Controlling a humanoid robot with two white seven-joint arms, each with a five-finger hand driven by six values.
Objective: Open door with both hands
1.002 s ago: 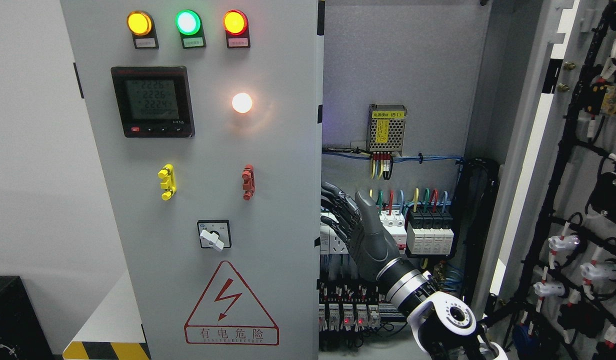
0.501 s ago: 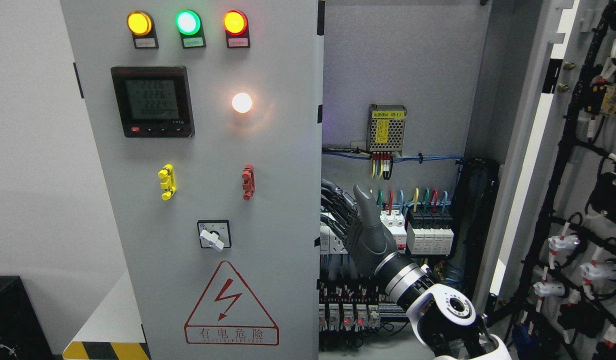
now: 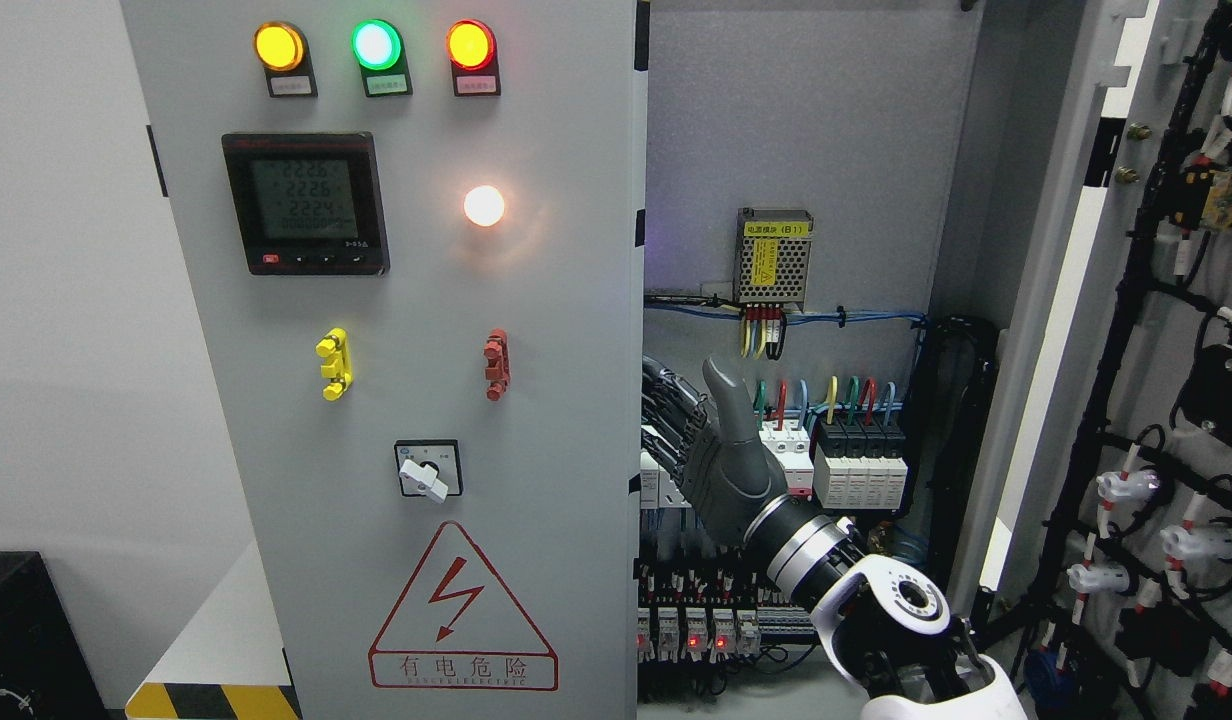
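Fingers (image 3: 666, 420) reach behind the closed left door (image 3: 426, 400), breakers (image 3: 856, 460) beside.

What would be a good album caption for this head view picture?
The robot's right hand reaches its fingers behind the edge of the left cabinet door; the right door stands open.

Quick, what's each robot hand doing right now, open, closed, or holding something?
Right hand: dark grey fingers reach behind the edge of the closed grey metal cabinet door, thumb up; grasp cannot be told.
Left hand: not in view.
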